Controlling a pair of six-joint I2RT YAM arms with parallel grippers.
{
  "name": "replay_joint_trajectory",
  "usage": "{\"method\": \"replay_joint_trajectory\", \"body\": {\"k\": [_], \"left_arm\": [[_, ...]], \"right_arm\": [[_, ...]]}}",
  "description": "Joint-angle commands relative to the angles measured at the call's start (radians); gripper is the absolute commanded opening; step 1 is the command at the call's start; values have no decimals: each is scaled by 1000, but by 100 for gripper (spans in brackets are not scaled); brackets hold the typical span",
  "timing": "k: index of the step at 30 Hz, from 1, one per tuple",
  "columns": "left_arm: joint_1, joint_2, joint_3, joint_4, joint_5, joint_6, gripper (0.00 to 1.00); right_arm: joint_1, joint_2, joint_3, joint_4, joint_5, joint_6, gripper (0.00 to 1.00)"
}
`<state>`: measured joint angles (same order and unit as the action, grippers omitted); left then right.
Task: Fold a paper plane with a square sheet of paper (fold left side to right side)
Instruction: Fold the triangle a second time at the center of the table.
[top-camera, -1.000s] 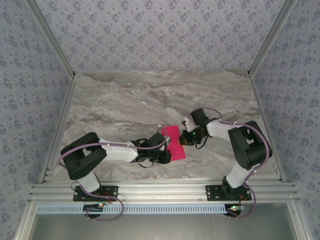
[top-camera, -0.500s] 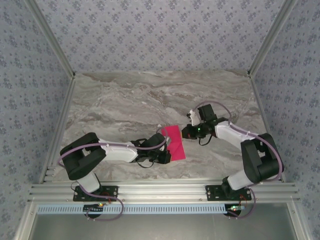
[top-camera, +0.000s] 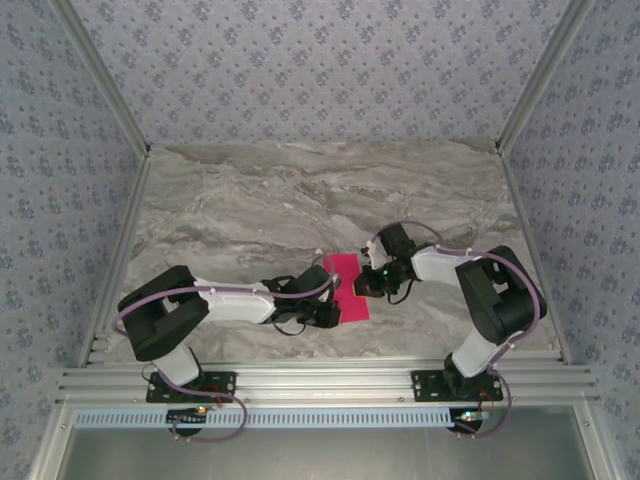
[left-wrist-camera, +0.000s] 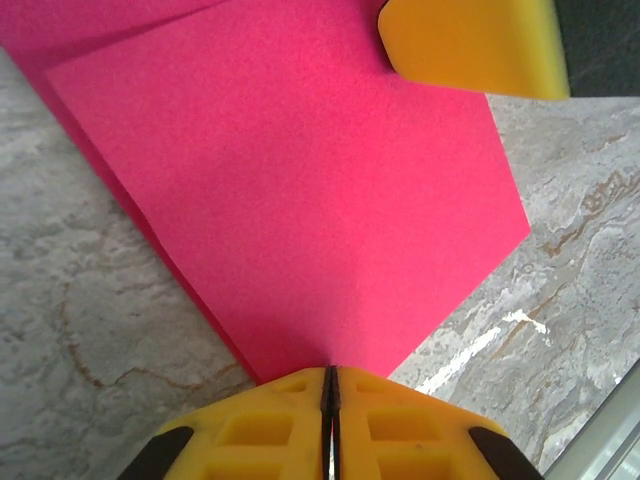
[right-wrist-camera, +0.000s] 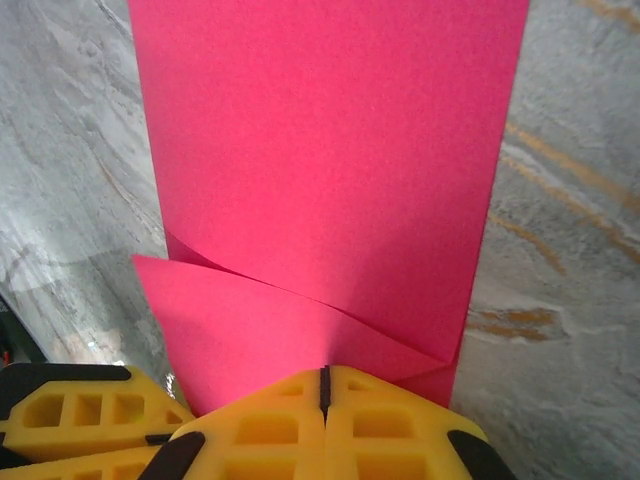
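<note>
Pressing rather than pinching looks like the sound method for this step; nearest the front edge, the left gripper (left-wrist-camera: 330, 385) has its jaws closed flat together with nothing between them, and its tips seem planted on the near corner of the square sheet of paper (left-wrist-camera: 300, 200), which lies folded in at least two layers on the marble table (left-wrist-camera: 90, 310), near the front and roughly midway between the arms; that gripper should act as an anchor, bearing straight down so the layers cannot slide; a sliver of the lower layer peeks out along the sheet's left edge in the left wrist view, so the edges are probably not flush and any sideways drag would worsen that; just beyond, at the right edge of the sheet, the right gripper (right-wrist-camera: 323, 385) is likewise closed on nothing, its tips at a folded flap whose slanting edge crosses just in front of them; it should stroke along the crease with light, even pressure, since thin paper wrinkles or skids easily; farther off, the marble runs back to the patterned wall (top-camera: 320, 70).
</note>
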<state>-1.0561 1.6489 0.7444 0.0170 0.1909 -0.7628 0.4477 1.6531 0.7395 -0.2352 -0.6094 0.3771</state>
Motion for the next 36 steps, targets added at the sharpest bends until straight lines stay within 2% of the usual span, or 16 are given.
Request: {"method": "replay_joint_trajectory", "body": {"k": [1, 8, 17, 25, 36], "left_arm": [[1, -35, 56, -92, 5, 41, 10], [35, 10, 136, -110, 36, 80, 10], [39, 110, 178, -83, 80, 91, 10], [35, 93, 88, -73, 74, 59, 10], [-14, 30, -46, -39, 52, -20, 9]], "right_arm": [[0, 30, 14, -73, 72, -1, 3], [3, 30, 9, -73, 69, -3, 3], [6, 32, 15, -90, 75, -13, 3], [7, 30, 20, -104, 85, -17, 3], [7, 30, 30, -121, 94, -23, 3]]}}
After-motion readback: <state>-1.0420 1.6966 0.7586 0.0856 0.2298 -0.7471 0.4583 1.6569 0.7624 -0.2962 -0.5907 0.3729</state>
